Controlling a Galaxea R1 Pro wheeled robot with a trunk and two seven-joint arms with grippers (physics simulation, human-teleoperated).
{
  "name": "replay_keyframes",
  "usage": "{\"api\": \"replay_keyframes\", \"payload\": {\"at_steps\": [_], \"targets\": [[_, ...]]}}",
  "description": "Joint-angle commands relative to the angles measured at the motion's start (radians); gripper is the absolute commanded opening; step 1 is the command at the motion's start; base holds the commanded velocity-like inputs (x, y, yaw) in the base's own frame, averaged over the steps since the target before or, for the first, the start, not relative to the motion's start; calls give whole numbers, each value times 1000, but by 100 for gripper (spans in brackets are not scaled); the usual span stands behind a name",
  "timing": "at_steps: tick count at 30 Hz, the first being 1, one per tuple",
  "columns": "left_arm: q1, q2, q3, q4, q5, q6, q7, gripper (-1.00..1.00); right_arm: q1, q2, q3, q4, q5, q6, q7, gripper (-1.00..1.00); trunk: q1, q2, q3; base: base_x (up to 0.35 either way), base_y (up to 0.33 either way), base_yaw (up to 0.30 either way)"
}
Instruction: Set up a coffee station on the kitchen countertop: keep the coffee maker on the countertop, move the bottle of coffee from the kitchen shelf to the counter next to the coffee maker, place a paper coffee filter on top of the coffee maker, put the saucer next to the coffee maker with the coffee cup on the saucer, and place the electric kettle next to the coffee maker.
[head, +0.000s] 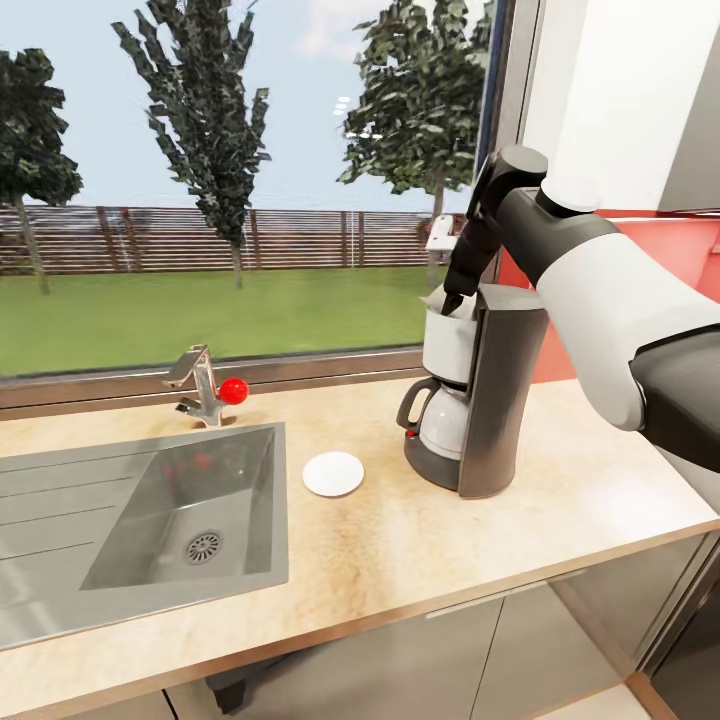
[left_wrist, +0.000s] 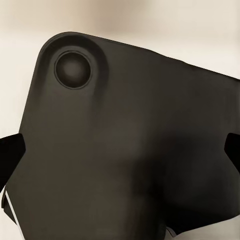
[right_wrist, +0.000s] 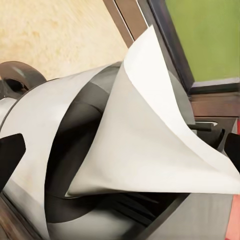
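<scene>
The coffee maker (head: 490, 390) stands on the kitchen countertop (head: 400, 540), dark grey with a white upper part and a white carafe. A white paper coffee filter (right_wrist: 150, 135) sits folded in its open top, also seen as a pale tip (head: 438, 300) in the head view. My right gripper (head: 455, 298) hangs just above that top, open, with its fingertips (right_wrist: 10, 157) wide on either side of the filter. The white saucer (head: 333, 473) lies flat on the counter left of the coffee maker. My left gripper (left_wrist: 120, 150) looks open, facing a dark smooth surface.
A steel sink (head: 190, 500) with a drainboard fills the counter's left part, with a faucet (head: 205, 385) and red knob behind it. A large window runs along the back. A red wall panel (head: 690, 260) is behind the right arm. Bare counter lies in front of the coffee maker.
</scene>
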Motion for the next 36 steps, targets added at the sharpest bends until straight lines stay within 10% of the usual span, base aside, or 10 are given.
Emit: {"api": "replay_keyframes", "payload": {"at_steps": [1, 36], "targets": [[0, -1, 3, -2, 1, -1, 0, 100, -1, 0, 2, -1, 3, 10, 5, 100, 0, -1, -1, 0, 0, 0], [0, -1, 3, -2, 1, -1, 0, 100, -1, 0, -2, -7, 2, 15, 2, 100, 0, -1, -1, 0, 0, 0]]}}
